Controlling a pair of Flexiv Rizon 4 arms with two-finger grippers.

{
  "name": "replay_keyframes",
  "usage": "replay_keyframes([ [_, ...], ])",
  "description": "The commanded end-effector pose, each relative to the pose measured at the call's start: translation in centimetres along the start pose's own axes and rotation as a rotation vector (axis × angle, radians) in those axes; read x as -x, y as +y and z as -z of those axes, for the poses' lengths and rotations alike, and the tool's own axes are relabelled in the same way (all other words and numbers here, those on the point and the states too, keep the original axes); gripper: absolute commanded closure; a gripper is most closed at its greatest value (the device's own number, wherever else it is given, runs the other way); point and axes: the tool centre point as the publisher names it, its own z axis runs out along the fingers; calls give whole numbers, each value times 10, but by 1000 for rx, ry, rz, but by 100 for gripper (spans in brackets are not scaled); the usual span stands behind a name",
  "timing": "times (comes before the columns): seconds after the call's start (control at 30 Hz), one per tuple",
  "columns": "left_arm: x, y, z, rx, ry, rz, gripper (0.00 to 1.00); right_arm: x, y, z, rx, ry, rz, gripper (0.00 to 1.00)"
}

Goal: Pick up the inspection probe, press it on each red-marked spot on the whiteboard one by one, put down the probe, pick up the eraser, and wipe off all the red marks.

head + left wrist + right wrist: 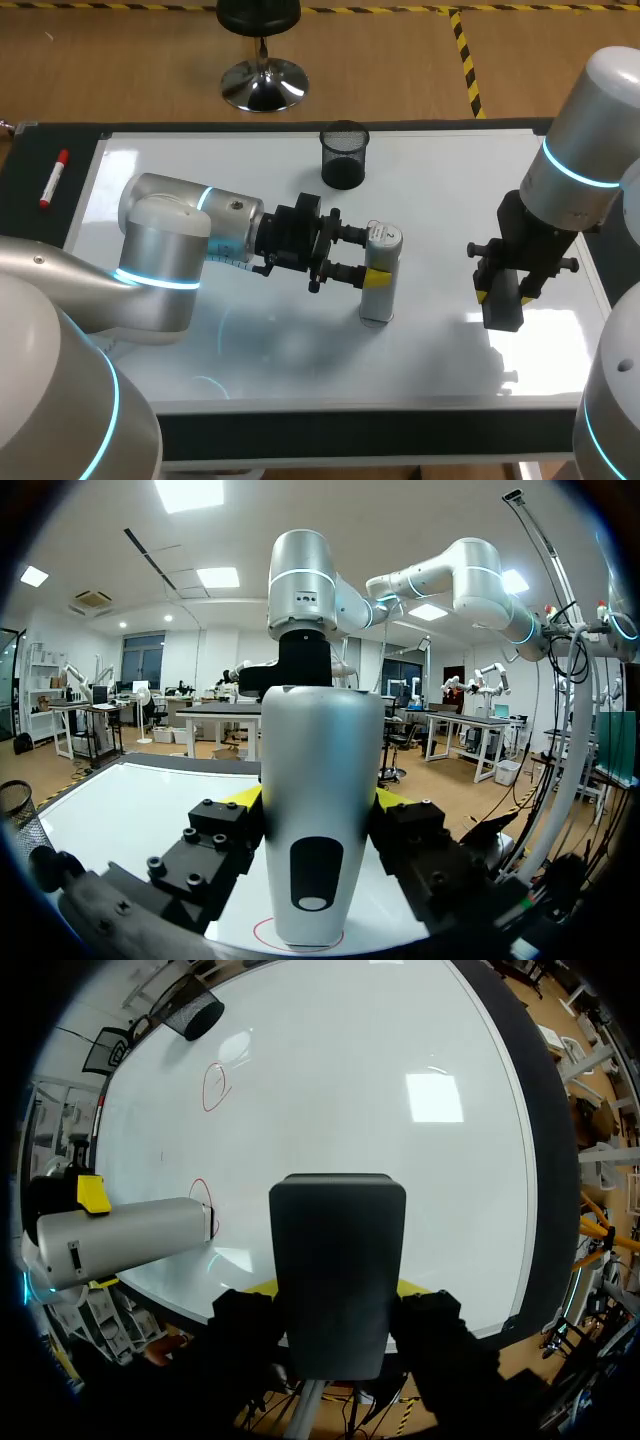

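Whiteboard (450, 180) spans the worktop. The left end effector (364, 257) pinches the probe (380, 275) upright, mid-board toward the front edge, its tip on a red ring (262, 935), so I judge the pressing step is in hand. The right end effector (500, 288) clamps the eraser (503, 303) above the right side. Next move: lift the probe and set it on the other ring (215, 1085), nearer the far edge.

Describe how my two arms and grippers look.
Left arm and right arm: rounded silver-grey casings with glowing cyan rings at the joints. Left gripper and right gripper: black, blocky, bolted, with yellow tips.
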Motion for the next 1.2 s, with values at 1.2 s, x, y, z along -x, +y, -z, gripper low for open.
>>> replay_keyframes([
  [1.2,-6,-40,8,-72,-26,-46,100,1,-1,1,2,3,1,100],
])
